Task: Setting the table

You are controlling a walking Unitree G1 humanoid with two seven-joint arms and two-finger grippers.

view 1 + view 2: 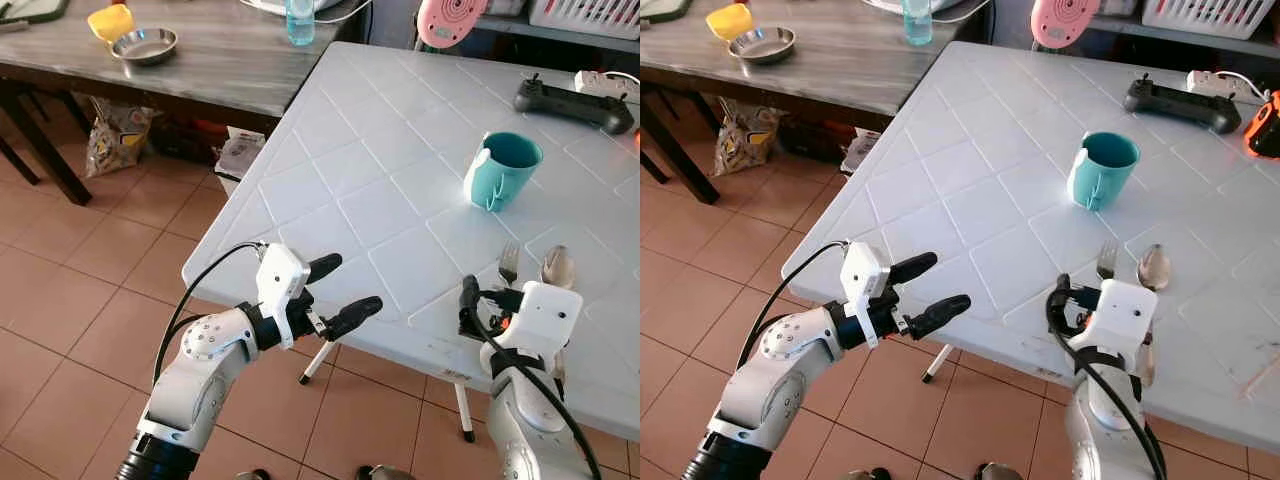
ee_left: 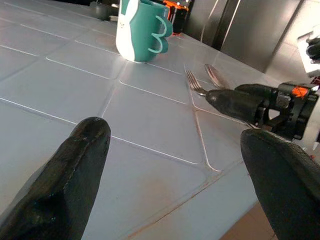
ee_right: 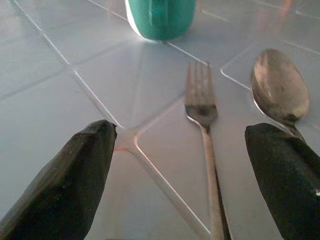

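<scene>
Terracotta floor tiles (image 1: 90, 290) lay under a white plastic bench (image 1: 370, 210) moulded with a diamond grid. On it stood a glossy teal mug (image 1: 500, 170) with a curly handle, and nearer the robot a steel fork (image 3: 202, 115) lay beside a steel spoon (image 3: 279, 86) (both handles toward the robot). The right claw (image 3: 182, 165) hovered wide open over the fork, gripping nothing. The left claw (image 1: 335, 292) hung spread and empty at the bench's near edge.
</scene>
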